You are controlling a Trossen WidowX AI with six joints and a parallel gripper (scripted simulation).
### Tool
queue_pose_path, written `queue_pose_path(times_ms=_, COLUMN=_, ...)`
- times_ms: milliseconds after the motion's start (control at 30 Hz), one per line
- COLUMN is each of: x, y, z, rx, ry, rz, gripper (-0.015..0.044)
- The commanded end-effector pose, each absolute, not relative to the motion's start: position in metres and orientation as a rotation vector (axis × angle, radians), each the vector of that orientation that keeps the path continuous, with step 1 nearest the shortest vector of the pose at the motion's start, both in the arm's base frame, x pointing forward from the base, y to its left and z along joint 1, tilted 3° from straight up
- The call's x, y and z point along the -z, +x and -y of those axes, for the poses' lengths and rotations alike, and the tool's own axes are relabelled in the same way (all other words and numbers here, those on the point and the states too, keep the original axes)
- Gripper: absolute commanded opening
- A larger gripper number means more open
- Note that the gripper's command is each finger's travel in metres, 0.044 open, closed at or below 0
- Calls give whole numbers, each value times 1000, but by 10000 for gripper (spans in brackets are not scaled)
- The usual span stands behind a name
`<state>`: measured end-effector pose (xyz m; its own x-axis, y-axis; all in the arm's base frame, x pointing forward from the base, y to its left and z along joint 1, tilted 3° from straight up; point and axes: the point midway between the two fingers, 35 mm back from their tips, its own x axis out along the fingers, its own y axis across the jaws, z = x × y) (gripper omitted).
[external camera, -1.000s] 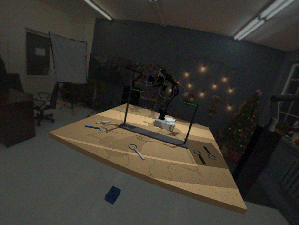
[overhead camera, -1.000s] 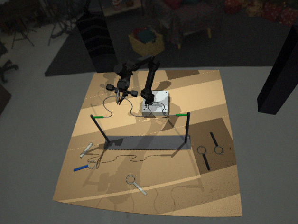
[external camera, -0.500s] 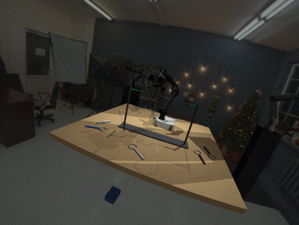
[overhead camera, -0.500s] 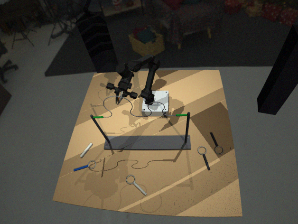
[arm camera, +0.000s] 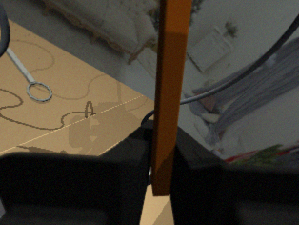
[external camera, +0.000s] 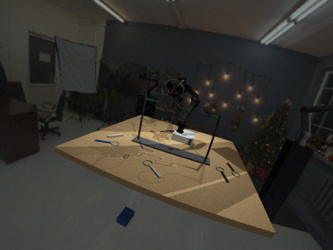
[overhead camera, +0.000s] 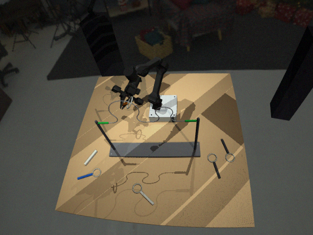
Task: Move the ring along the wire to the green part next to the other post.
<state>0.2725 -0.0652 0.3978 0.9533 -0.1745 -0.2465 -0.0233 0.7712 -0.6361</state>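
Note:
My gripper (overhead camera: 122, 105) (arm camera: 159, 127) is shut on the orange handle (overhead camera: 125, 103) (external camera: 176, 87) (arm camera: 171, 71). The pale ring (overhead camera: 131, 99) (external camera: 181, 82) is seen near the crest of the wire's tall left arch and appears to be around the wire; the exact gap is too small to tell. The thin grey wire (overhead camera: 109, 109) (arm camera: 240, 76) passes behind the handle in the wrist view. The left green part (overhead camera: 103, 123) (external camera: 150, 99) and right green part (overhead camera: 191, 120) (external camera: 214, 116) adjoin their posts. The ring is out of the wrist view.
The left post (overhead camera: 104, 135) (external camera: 142, 118) and right post (overhead camera: 196, 133) (external camera: 212, 138) stand on a grey base bar (overhead camera: 154, 151). A blue-handled ring (overhead camera: 84, 176), a white bar (overhead camera: 90, 157), a white-handled ring (overhead camera: 146, 197) and two black-handled rings lie on the table.

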Motion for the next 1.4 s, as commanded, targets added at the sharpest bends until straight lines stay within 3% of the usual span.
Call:
queue_pose_path(times_ms=0, x=-399, y=272, z=67, rx=103, ry=-740, rz=-288, gripper=-150)
queue_pose_path(times_ms=1367, x=-412, y=273, z=77, rx=257, ry=-1216, rz=-160, gripper=-150)
